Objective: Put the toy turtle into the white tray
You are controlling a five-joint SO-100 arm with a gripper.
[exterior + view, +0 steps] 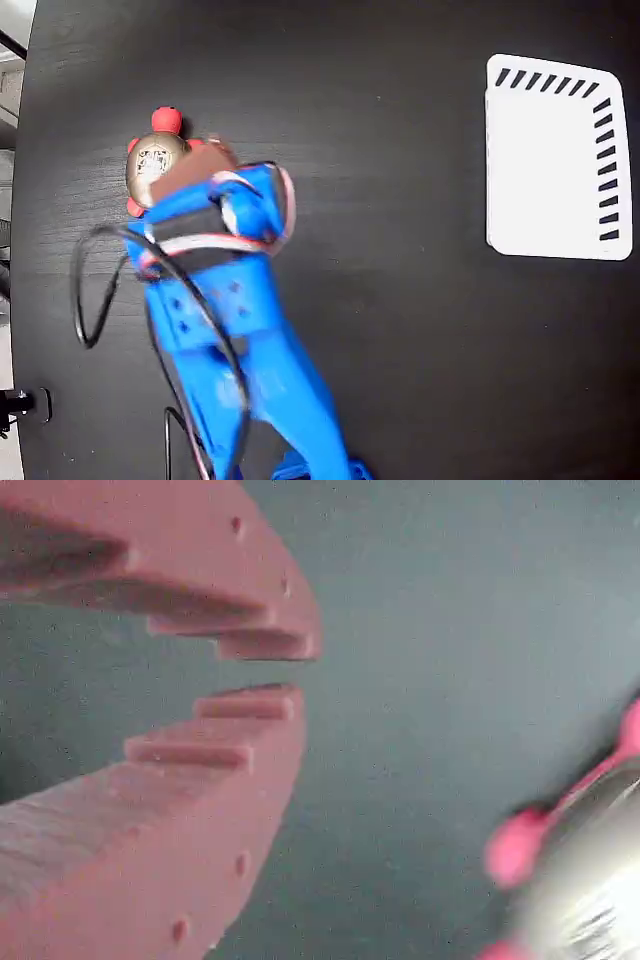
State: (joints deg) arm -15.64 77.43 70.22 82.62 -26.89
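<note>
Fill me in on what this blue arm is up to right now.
The blue arm reaches across the black table toward the toy turtle, which sits at the left of the fixed view. In the wrist view the gripper has its pink fingers nearly closed with nothing between them, and the turtle lies off to the lower right, outside the fingers. So the turtle is not yet grasped. The white tray lies far off at the right of the fixed view, with nothing in it.

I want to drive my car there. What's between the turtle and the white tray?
The blue arm's gripper, right beside the turtle, and then bare black table between the toy turtle and white tray, in the fixed view.
</note>
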